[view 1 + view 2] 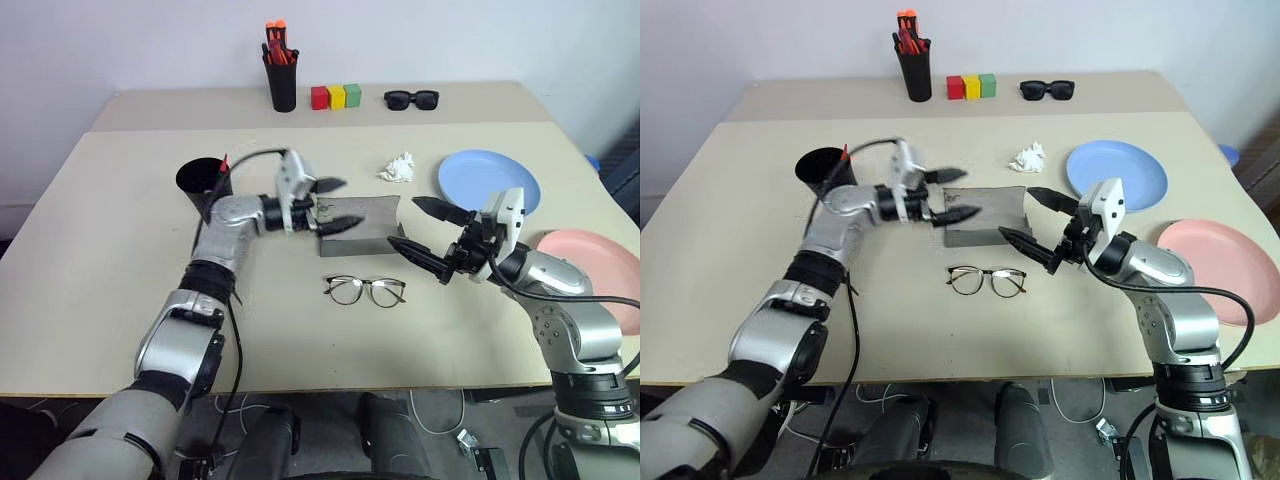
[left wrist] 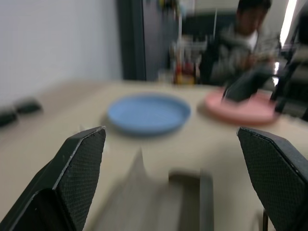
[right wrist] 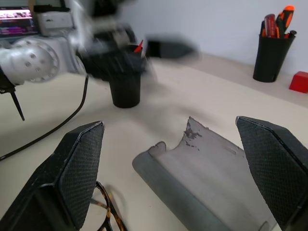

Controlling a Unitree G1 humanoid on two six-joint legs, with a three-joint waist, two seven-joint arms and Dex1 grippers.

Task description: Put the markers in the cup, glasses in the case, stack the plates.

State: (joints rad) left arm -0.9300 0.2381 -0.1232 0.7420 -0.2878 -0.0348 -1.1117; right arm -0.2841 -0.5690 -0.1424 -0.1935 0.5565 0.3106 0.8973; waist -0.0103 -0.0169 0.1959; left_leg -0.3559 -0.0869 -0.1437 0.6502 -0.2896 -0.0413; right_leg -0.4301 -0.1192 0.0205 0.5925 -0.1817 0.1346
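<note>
The grey case (image 1: 370,228) lies open in the middle of the table, with the wire-framed glasses (image 1: 365,290) just in front of it. My left gripper (image 1: 350,203) is open and points sideways over the case's left end. My right gripper (image 1: 401,221) is open at the case's right end, apart from the glasses. The black cup (image 1: 203,180) stands to the left with a red marker tip (image 1: 225,162) sticking out of it. The blue plate (image 1: 490,180) and the pink plate (image 1: 590,268) lie apart at the right.
A crumpled white tissue (image 1: 398,168) lies behind the case. At the table's back stand a black pen holder (image 1: 281,78), coloured blocks (image 1: 335,96) and black sunglasses (image 1: 411,98). A person (image 2: 245,43) sits beyond the table's right side.
</note>
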